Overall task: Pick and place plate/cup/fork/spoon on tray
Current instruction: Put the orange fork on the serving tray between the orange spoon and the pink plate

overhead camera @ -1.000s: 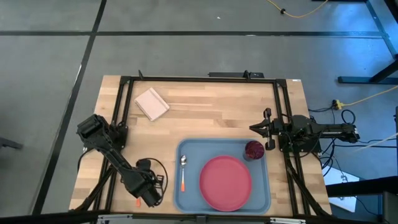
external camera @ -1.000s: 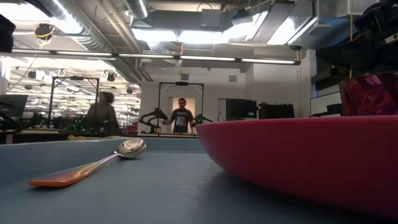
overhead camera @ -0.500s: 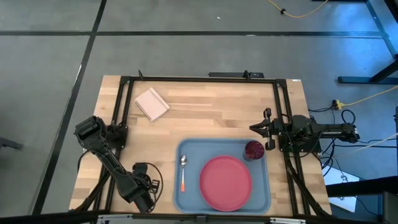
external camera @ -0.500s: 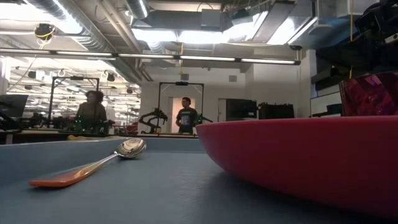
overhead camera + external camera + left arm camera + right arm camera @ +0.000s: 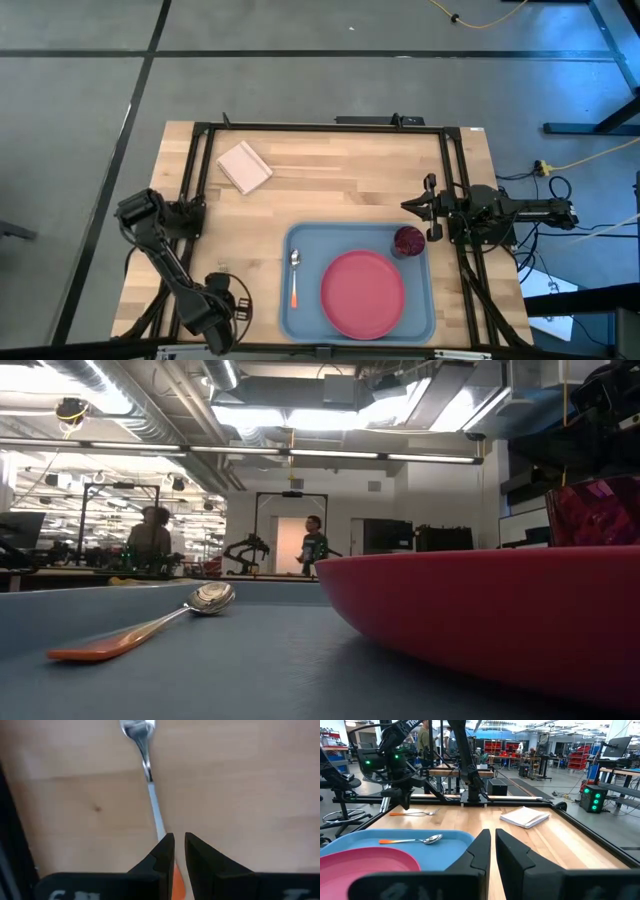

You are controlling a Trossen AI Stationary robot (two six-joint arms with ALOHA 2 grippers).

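The light-blue tray point(image 5: 300, 322) lies at the table's near right. It holds the pinkish-red plate point(image 5: 363, 293), the dark red cup point(image 5: 408, 241) in its far right corner, and the spoon point(image 5: 295, 280) along its left side. The fork point(image 5: 148, 775) lies on the wood left of the tray, tines toward the far edge; it also shows in the right wrist view point(image 5: 415, 813). My left gripper point(image 5: 215, 322) stands over the fork's handle, shut and empty. My right gripper point(image 5: 406, 207) waits shut and empty just beyond the cup. My left gripper has nothing between its two fingers. The fingers come from above, pointing down, both above the handle. The fork lies flat on the table.
A white square pad point(image 5: 244, 166) lies at the far left of the table. Black frame rails point(image 5: 200, 180) run along the table's left, far and right sides. Bare wood lies between the pad and the tray. People move in the room beyond the table.
My left gripper has gone toward the table's near left corner and now covers the fork's orange handle end, which showed beside it a second ago. The things on the tray have kept still.
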